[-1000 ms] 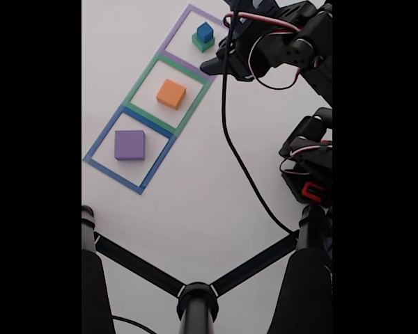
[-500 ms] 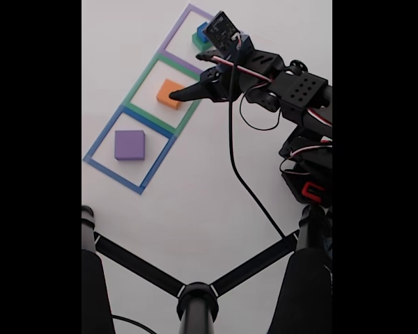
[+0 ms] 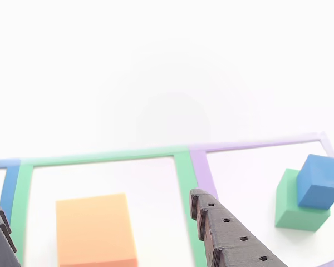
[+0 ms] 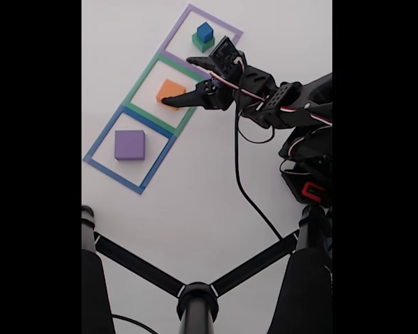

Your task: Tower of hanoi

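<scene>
Orange block [image 3: 96, 229] sits between the spread fingers of the gripper [image 3: 100, 245] in the other view, nothing clamped. Fixed view: gripper [image 4: 177, 82] over it, blue-on-green stack [image 4: 203, 37] just beyond, purple block [image 4: 129, 145] in front to the left; looks lined up for a grab.

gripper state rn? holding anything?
Gripper: open, holding nothing; its fingers straddle the orange block without closing on it.
</scene>
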